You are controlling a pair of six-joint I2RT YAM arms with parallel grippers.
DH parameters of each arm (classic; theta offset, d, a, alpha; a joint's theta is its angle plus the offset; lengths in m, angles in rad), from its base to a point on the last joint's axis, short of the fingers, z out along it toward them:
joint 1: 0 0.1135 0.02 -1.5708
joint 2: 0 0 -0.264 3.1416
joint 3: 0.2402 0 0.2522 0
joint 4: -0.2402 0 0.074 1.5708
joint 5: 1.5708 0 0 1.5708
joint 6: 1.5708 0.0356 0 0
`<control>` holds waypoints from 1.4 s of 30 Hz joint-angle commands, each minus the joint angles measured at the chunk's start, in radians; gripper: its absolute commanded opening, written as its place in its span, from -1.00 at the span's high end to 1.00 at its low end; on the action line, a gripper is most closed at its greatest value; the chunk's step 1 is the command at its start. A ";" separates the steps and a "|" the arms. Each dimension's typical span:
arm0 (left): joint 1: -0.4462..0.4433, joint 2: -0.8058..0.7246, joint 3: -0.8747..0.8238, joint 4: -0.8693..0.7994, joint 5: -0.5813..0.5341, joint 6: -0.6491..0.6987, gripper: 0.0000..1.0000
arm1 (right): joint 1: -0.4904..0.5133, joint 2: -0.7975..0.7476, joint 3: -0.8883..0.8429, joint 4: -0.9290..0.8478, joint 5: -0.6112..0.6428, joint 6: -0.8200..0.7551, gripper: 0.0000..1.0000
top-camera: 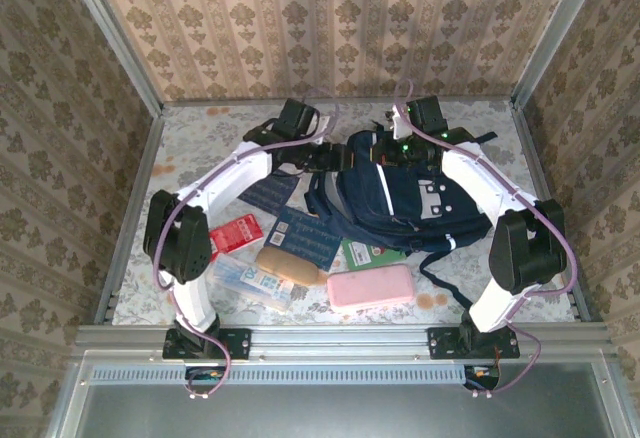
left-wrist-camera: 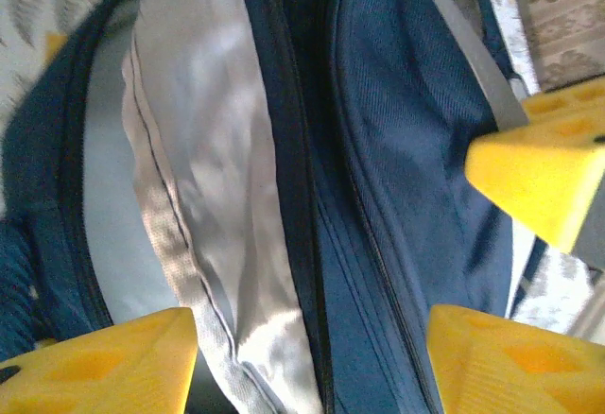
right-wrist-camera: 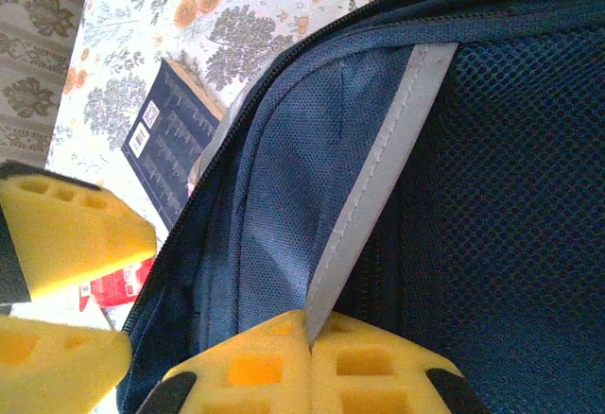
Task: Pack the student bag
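— Where is the student bag (top-camera: 410, 208) lying?
— On the bench (top-camera: 200, 138), slumping soft. My right claw (right-wrist-camera: 310, 357) is pinching its opening's edge; my left claw (left-wrist-camera: 307, 338) is hovering spread. I'm judging the stitched rim the best hold.

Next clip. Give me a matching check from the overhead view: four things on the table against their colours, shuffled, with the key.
Things: 1 student bag; 2 long rounded case; 3 book poking from under the bag's near edge; 4 packet beside the left arm's elbow.
Colours: A red; B navy; C pink; D green.
Pairs: 1-B, 2-C, 3-D, 4-A.
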 commanded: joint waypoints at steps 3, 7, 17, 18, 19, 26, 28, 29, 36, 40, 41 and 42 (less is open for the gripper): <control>-0.029 0.108 0.137 -0.153 -0.171 0.144 -0.14 | 0.010 -0.013 0.014 0.045 -0.075 0.009 1.00; -0.036 0.166 0.205 -0.200 -0.199 0.177 0.00 | 0.010 -0.011 0.017 0.030 -0.081 0.002 1.00; 0.047 0.048 0.042 0.006 -0.073 0.103 1.00 | 0.000 -0.038 0.014 0.008 -0.069 -0.038 1.00; 0.085 0.017 -0.023 0.083 -0.013 0.048 1.00 | -0.011 -0.046 0.011 0.008 -0.068 -0.038 1.00; 0.125 -0.011 -0.096 0.180 0.051 -0.026 1.00 | -0.023 -0.057 0.005 0.015 -0.075 -0.033 1.00; 0.277 0.011 -0.447 0.842 0.352 -0.541 1.00 | -0.124 -0.122 -0.060 0.169 -0.244 0.081 1.00; 0.284 0.055 -0.501 1.020 0.386 -0.665 1.00 | -0.144 -0.135 -0.073 0.218 -0.284 0.120 1.00; 0.287 0.071 -0.519 1.086 0.391 -0.711 1.00 | -0.154 -0.140 -0.085 0.248 -0.301 0.139 1.00; 0.301 0.149 -0.565 1.406 0.419 -0.938 1.00 | -0.190 -0.139 -0.123 0.378 -0.372 0.267 1.00; 0.295 0.174 -0.553 1.554 0.418 -1.048 1.00 | -0.184 -0.106 -0.131 0.424 -0.408 0.328 0.80; 0.291 0.175 -0.551 1.580 0.415 -1.069 1.00 | -0.179 -0.101 -0.144 0.450 -0.414 0.347 0.71; 0.289 0.176 -0.550 1.604 0.410 -1.091 1.00 | -0.171 -0.093 -0.160 0.475 -0.426 0.370 0.63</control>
